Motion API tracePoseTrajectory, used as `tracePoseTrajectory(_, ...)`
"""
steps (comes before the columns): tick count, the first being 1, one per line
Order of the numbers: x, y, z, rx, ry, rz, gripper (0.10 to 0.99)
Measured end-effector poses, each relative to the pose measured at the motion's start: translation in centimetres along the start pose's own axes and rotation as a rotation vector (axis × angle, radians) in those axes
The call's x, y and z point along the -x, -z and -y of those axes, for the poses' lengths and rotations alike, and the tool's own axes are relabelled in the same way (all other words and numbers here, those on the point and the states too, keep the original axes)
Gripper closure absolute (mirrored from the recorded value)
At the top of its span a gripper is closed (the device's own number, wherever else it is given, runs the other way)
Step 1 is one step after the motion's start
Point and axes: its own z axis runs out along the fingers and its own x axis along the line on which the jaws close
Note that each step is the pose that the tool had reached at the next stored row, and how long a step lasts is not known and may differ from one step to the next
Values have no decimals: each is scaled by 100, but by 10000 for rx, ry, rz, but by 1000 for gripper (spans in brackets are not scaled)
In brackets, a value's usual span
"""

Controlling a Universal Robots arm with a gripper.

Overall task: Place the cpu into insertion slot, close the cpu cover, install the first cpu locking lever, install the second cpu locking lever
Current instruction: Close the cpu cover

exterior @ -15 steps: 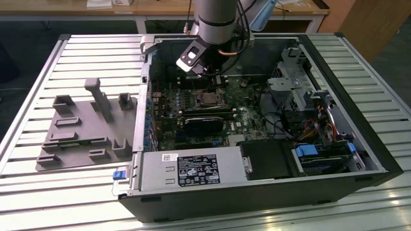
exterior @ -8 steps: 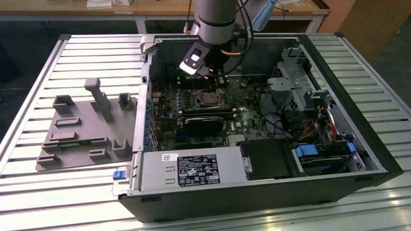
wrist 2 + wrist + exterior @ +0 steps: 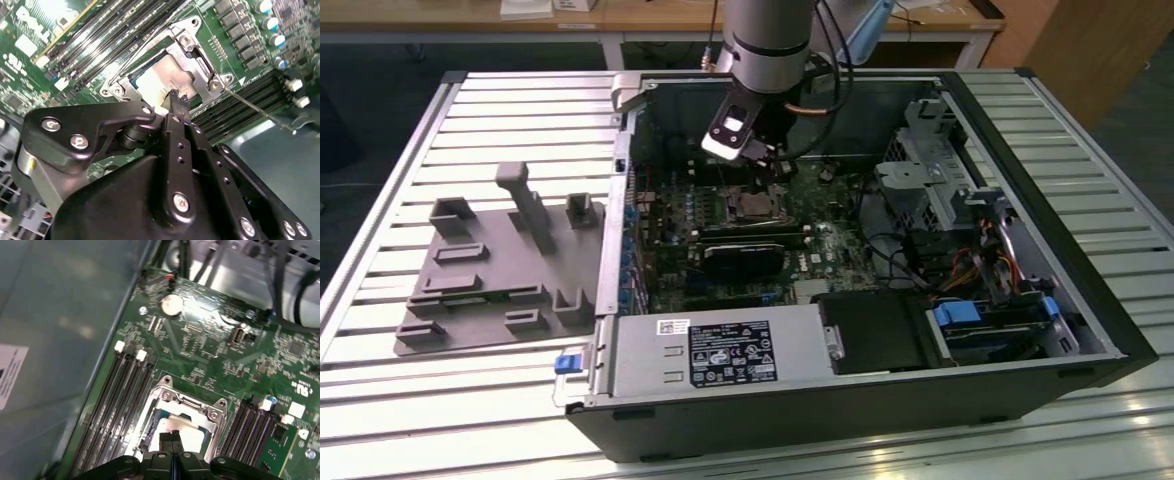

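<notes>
- Currently, at the exterior view's left: grey moulded fixture tray [image 3: 480, 270] lying on the slatted metal table [image 3: 427, 420], apart from the open computer case [image 3: 1067, 330].
- Case fills the centre and right of the frame, side panel off, green motherboard [image 3: 680, 225] exposed.
- Upper centre: arm reaches down into the case; gripper [image 3: 767, 170] hangs just over the insertion slot [image 3: 754, 205].
- Claw is pressed together, nothing pinched. Both wrist views show the two fingers side by side with only a thin seam, tips [image 3: 176, 97] [image 3: 172, 435] at the edge of the chip; can't tell touching or just above.
- cpu [image 3: 165, 75] [image 3: 182, 432] sits inside the slot, silvery top up.
- cpu cover [image 3: 192, 50] [image 3: 187, 401] lies as a metal frame around the chip, the chip showing through its window; can't tell if it's fully flat.
- locking lever [image 3: 260, 110]: a thin rod angling away from a corner of the frame across the memory slots [image 3: 235, 107], not tucked against the frame.
- Just below the slot in the exterior view: black rectangular card [image 3: 747, 255] lying across the board.
- Lower centre: grey power supply [image 3: 707, 355] with a label.
- Right: drive cage [image 3: 947, 190], cables, blue tabs [image 3: 961, 312].
</notes>
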Motion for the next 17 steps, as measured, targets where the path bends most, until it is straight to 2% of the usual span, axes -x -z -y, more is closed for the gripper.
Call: tracePoseTrajectory(17,1,-15,0,-112,3082,-62,984)
